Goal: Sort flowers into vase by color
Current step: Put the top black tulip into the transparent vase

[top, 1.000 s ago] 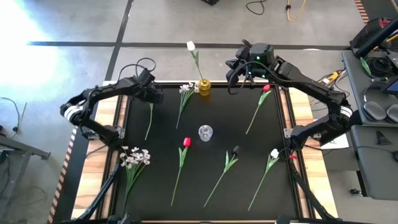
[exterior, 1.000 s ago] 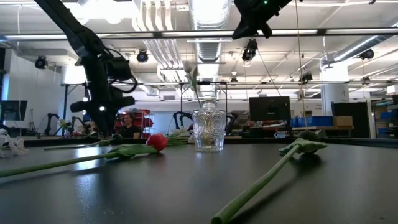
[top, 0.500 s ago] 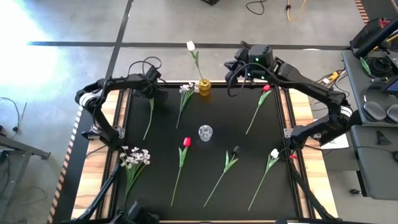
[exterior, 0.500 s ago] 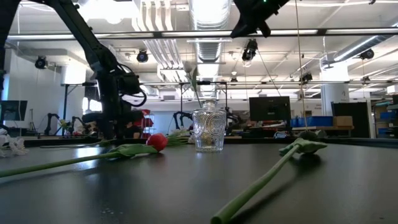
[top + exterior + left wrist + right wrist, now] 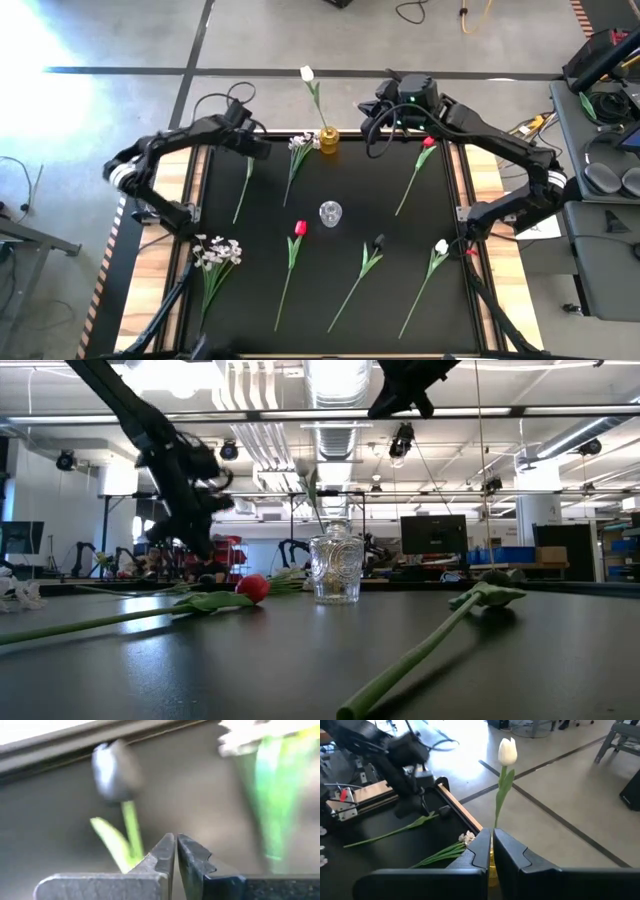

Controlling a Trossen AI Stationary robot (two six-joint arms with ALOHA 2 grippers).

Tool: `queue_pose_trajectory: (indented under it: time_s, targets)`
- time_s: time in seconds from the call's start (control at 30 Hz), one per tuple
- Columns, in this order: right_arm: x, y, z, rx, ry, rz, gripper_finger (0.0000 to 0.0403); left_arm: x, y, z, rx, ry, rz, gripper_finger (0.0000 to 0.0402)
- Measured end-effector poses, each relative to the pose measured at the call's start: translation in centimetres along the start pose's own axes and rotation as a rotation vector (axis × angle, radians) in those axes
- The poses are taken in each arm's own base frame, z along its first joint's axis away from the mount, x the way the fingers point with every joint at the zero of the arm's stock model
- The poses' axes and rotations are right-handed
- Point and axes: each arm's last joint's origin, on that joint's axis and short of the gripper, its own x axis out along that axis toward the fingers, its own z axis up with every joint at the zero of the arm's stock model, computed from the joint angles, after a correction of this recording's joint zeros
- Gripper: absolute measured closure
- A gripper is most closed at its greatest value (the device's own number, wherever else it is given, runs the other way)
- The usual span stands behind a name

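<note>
My left gripper [image 5: 175, 840] is shut and empty. It hovers at the table's far left [image 5: 256, 148], just beside a dark tulip [image 5: 112, 770] whose stem [image 5: 242, 192] lies flat on the black mat. My right gripper [image 5: 490, 832] is shut with nothing in it, raised past the far edge [image 5: 378, 108]. It faces a white tulip [image 5: 507, 751] that stands upright in a yellow vase [image 5: 328, 140]. A clear glass vase [image 5: 330, 213] stands mid-table. Red tulips [image 5: 300, 228] [image 5: 428, 142], another dark tulip [image 5: 378, 241], a white tulip [image 5: 441, 246] and white blossom sprays [image 5: 217, 252] [image 5: 300, 142] lie on the mat.
Wooden rails [image 5: 190, 190] run along the mat's left and right sides. A side table with gear [image 5: 605, 150] stands to the right. In the low view the glass vase [image 5: 335, 570] and a red tulip [image 5: 252, 588] lie between the arms.
My left gripper has dipped toward the mat near the far-left dark tulip, then risen and tipped, shifting slightly toward the table's right. My right gripper has stayed in place.
</note>
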Motion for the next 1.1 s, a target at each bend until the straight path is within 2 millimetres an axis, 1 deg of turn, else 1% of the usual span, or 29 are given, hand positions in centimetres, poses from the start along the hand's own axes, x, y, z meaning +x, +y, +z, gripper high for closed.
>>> queue_pose_trajectory:
  time_s: [0.17,0.27,0.33,0.4,0.47,0.53,0.6,0.77,0.83,0.97,1.1]
  targets:
    - [-0.3,0.8,-0.2,-0.011,0.022,0.026,0.039,-5.2,-1.6,-0.5,0.048,-0.156,-0.115,0.0401]
    - [-0.4,1.5,-0.3,-0.014,0.026,0.053,0.039,-8.1,-1.9,-1.3,0.026,-0.241,-0.159,0.0401]
    - [-0.5,2.0,-0.3,-0.02,0.025,0.068,0.039,-9.4,-1.8,-1.9,-0.027,-0.285,-0.126,0.0401]
    - [-0.5,2.5,-0.3,-0.027,0.026,0.083,0.039,-9.7,-1.4,-2.5,-0.067,-0.282,-0.061,0.04]
    - [-0.5,2.9,-0.4,-0.032,0.026,0.094,0.039,-9.3,-1.2,-2.8,-0.082,-0.24,-0.026,0.0393]
    - [-0.5,3.0,-0.4,-0.033,0.025,0.1,0.039,-8.1,-1.1,-2.6,-0.087,-0.189,-0.009,0.038]
    - [-0.5,3.0,-0.4,-0.033,0.023,0.099,0.039,-6.4,-0.9,-2.4,-0.093,-0.121,0.015,0.0362]
    - [-0.5,3.0,-0.4,-0.038,0.023,0.098,0.039,-1.4,0.1,-1.9,-0.125,0.066,0.105,0.0314]
    - [-0.5,3.0,-0.4,-0.039,0.024,0.098,0.039,0.0,0.3,-1.5,-0.123,0.124,0.159,0.0298]
    - [-0.5,3.0,-0.4,-0.04,0.024,0.097,0.039,1.8,0.5,-0.3,-0.063,0.224,0.277,0.0273]
    - [-0.5,3.0,-0.4,-0.042,0.025,0.097,0.039,2.9,0.5,1.6,0.002,0.254,0.351,0.0268]
